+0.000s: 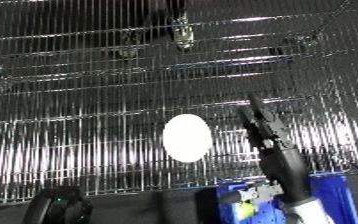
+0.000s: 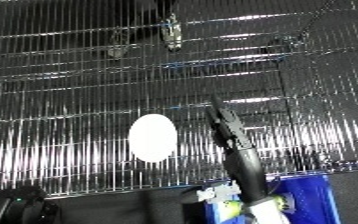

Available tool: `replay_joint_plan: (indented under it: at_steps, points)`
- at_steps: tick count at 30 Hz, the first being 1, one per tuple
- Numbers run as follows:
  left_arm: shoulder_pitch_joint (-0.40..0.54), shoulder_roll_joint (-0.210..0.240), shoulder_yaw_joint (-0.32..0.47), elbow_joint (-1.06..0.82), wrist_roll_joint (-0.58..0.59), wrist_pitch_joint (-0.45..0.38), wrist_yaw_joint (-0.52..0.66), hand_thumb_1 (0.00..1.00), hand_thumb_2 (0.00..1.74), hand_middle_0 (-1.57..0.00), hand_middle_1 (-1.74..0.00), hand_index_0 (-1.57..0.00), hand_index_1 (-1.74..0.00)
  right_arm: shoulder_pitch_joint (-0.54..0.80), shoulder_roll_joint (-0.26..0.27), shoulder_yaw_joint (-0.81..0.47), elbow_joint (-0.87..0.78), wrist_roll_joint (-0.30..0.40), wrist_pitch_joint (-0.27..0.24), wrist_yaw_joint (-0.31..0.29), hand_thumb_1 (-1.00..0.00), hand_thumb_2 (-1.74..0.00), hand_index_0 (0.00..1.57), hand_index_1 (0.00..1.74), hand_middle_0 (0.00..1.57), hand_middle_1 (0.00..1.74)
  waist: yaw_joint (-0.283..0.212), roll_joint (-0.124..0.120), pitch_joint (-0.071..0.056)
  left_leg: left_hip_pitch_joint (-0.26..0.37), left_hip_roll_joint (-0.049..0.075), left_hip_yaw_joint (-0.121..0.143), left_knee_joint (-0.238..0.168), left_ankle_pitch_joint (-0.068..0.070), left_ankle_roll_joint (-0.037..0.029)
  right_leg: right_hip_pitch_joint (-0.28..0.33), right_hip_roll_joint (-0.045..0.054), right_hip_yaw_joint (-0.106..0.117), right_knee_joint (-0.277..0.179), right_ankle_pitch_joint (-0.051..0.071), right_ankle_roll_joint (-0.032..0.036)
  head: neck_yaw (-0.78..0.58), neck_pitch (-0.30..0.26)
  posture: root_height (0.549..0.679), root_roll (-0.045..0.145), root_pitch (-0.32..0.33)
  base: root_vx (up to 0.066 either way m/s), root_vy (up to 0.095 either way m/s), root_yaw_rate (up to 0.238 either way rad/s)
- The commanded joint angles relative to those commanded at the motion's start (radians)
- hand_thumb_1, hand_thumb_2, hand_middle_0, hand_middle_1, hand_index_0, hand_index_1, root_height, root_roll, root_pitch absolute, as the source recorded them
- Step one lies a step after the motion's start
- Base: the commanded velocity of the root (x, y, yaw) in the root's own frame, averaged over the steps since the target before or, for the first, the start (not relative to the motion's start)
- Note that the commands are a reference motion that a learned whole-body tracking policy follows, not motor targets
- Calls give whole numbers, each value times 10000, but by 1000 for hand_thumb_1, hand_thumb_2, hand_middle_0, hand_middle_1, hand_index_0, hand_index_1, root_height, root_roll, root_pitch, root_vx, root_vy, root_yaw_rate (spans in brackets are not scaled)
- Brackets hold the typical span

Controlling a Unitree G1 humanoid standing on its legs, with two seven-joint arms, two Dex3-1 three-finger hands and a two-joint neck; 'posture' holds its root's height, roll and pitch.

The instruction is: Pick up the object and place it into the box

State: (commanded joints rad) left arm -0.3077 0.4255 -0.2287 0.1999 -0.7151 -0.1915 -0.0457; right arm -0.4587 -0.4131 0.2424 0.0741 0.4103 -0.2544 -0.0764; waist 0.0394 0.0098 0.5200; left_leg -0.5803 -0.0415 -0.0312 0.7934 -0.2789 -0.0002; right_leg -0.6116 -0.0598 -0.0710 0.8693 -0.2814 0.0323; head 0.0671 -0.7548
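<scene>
A white egg-shaped object (image 1: 186,137) lies on a shiny wire rack (image 1: 87,125). My right hand (image 1: 266,131) comes up from the lower right with its black fingers stretched out straight. It is open, holds nothing, and sits just right of the white object with a small gap between them. A blue bin (image 1: 332,192) stands at the lower right, partly hidden behind my right forearm (image 1: 293,187). In the lower left corner a dark rounded shape (image 1: 60,206) looks like my left hand.
The wire rack fills most of both views, and dark items (image 1: 182,30) show through it at the top. A small yellow-green thing (image 1: 245,208) lies by the bin's left part. Below the rack's front edge the ground is dark.
</scene>
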Motion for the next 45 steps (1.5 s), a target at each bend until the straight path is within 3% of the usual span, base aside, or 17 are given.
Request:
replay_joint_plan:
  at_steps: [2, 6, 16, 21, 33, 39, 45]
  points:
    - [-71, -13, -75, 113, 14, -101, -36, 1000, 1740, -1570, -1740, -1570, -1740, -96, -78, 35, 131, -33, -48, -32, 0, 0, 0, 0, 0, 0, -3, 6, 0, -124, -16, 58, 115, -84, 37, -130, 5, 1, 57, -27, -15, 119, 696, 624, 57, 85, -16, 43, 52]
    - [-295, -15, -214, 116, 99, -180, -59, 1000, 1740, -1570, -1740, -1570, -1740, -610, -267, 128, 172, -73, -91, -351, 0, 0, 0, 0, 0, 0, 48, 67, 0, -629, -46, 141, 470, -245, 121, -684, 3, -17, 411, -90, -38, 338, 1334, 617, 53, 111, -56, 22, 45]
    - [-754, -35, -331, 110, 65, -59, 109, 1000, 1740, -1570, -1740, -1570, -1740, -1440, -436, 212, 266, -12, 159, -489, 0, 0, 0, 0, 0, 0, 121, 204, 0, -1668, -83, 203, 1240, -543, 241, -1811, 68, 14, 1233, -260, -40, 648, 2160, 602, 42, 161, -33, 23, 14]
    - [-920, -63, -381, 201, 71, -51, 97, 1000, 1740, -1570, -1740, -1570, -1740, -1775, -487, 323, 668, 83, 163, -473, 0, 0, 0, 0, 0, 0, 196, 250, 0, -1805, -107, 198, 1287, -575, 273, -1988, 52, -5, 1303, -259, -20, 850, 2401, 600, 39, 171, 8, 14, 22]
    - [-1186, 1, -491, 363, -65, -56, 33, 1000, 1740, -1570, -1740, -1570, -1740, -2393, -546, 518, 1326, 162, 143, -427, 0, 0, 0, 0, 0, 0, 293, 318, 0, -1921, -135, 163, 1361, -605, 272, -2104, 22, -49, 1359, -260, -9, 1027, 2491, 598, 37, 178, 6, 1, 19]
    - [-1458, 25, -761, 427, -189, -6, 76, 1000, 1740, -1570, -1740, -1570, -1740, -3423, -502, 1116, 2239, 127, 618, -376, 0, 0, 0, 0, 0, 0, 635, 518, 0, -2039, -262, 145, 1461, -637, 310, -2279, -8, -119, 1526, -342, -104, 1811, 2613, 595, 40, 183, 31, -2, 117]
    - [-1624, 84, -781, 402, -307, 28, 86, 1000, 1740, -1570, -1740, -1570, -1740, -4046, -348, 1512, 2975, 202, 835, -159, -300, -522, 471, 522, 471, 522, 707, 611, 0, -2252, -314, 130, 1504, -636, 338, -2530, 27, -142, 1622, -373, -150, 2086, 2655, 593, 42, 200, 2, 0, 60]
